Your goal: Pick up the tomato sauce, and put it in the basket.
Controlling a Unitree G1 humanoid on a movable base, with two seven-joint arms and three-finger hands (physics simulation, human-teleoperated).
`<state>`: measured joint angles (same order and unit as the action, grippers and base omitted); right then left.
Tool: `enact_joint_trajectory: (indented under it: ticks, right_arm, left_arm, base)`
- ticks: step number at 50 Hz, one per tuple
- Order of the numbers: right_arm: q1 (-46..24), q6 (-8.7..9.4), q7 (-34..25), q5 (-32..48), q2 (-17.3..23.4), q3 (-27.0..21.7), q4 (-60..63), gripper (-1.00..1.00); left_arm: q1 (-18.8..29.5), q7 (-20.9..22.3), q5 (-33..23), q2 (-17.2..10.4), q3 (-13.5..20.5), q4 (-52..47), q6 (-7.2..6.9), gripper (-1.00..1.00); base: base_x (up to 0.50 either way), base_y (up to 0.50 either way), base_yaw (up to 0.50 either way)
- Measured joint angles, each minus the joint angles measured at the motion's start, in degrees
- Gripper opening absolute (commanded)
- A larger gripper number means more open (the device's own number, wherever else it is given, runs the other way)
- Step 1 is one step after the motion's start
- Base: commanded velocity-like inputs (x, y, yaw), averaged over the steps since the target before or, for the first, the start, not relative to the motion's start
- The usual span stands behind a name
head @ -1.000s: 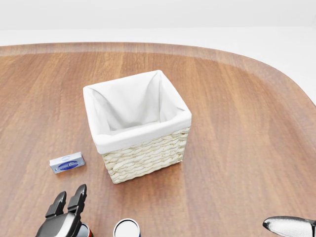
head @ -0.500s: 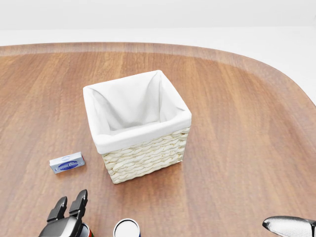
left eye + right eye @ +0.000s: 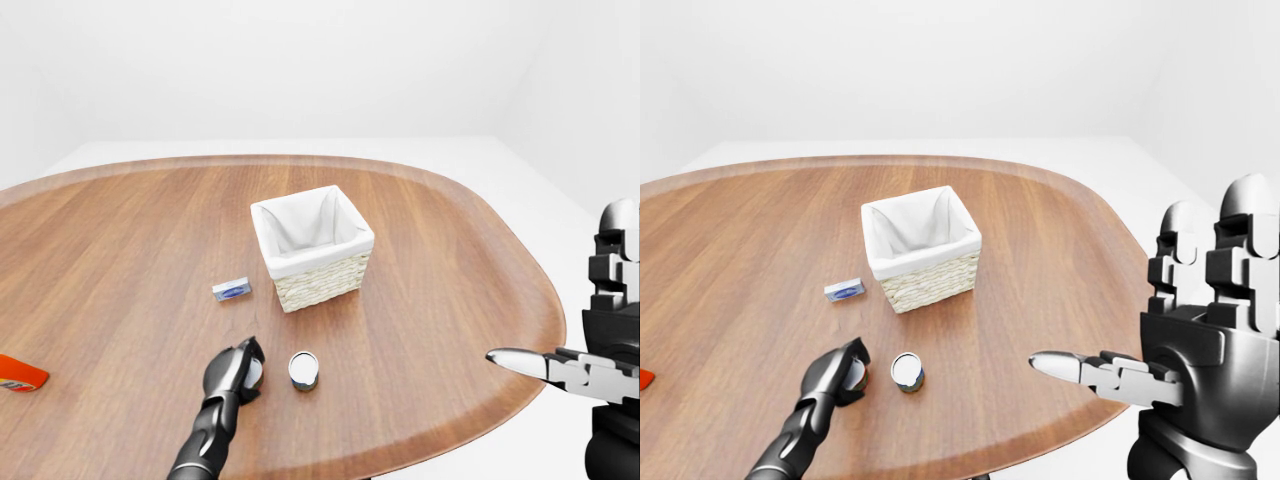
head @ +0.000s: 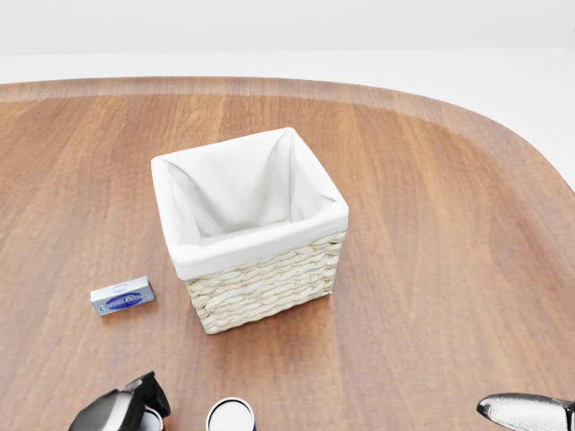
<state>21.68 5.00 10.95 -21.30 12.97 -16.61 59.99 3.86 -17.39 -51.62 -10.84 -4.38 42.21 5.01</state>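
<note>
Far to the left of the basket [image 3: 312,245], at the edge of the left-eye view, an orange pack [image 3: 18,373] lies flat on the wooden table [image 3: 450,260]. Nearer the basket, just off its lower-left corner, lies a small blue-and-white box [image 3: 232,290].

Below that box my left hand [image 3: 240,365] is bent down over the tomato sauce [image 3: 857,374]. This is a can standing upright, below and to the left of the basket and well apart from it. My dark fingers [image 4: 148,393] curl over its top and hide most of it. Only a sliver of its pale lid and reddish side shows, and I cannot tell whether my grip has closed on it.

Just to the right of my hand stands a second can [image 3: 303,369] with a white top, directly below the basket. The basket itself is woven, lined with white cloth, and upright.

Well to the right of the basket, beyond the table's edge, my right hand [image 3: 1210,340] is spread wide with its fingers upright and its thumb pointing toward the table, holding nothing.
</note>
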Motion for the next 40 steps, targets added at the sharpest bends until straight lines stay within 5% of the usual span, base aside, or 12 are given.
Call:
enact_joint_trajectory:
  ticks: [23,40]
  right_arm:
    - [0.1,0.0,0.5,-0.3,0.6,0.1,0.0,1.0]
    - [-0.3,0.0,0.0,0.1,0.1,0.1,0.0,1.0]
  left_arm:
    - [-0.2,3.1,-8.2,0.4,1.1,-3.4,-0.01,-1.0]
    - [-0.6,-4.4,7.2,2.8,12.7,-41.1,-0.01,-1.0]
  base:
    - [0.0,0.0,0.0]
    - [0.0,0.0,0.0]
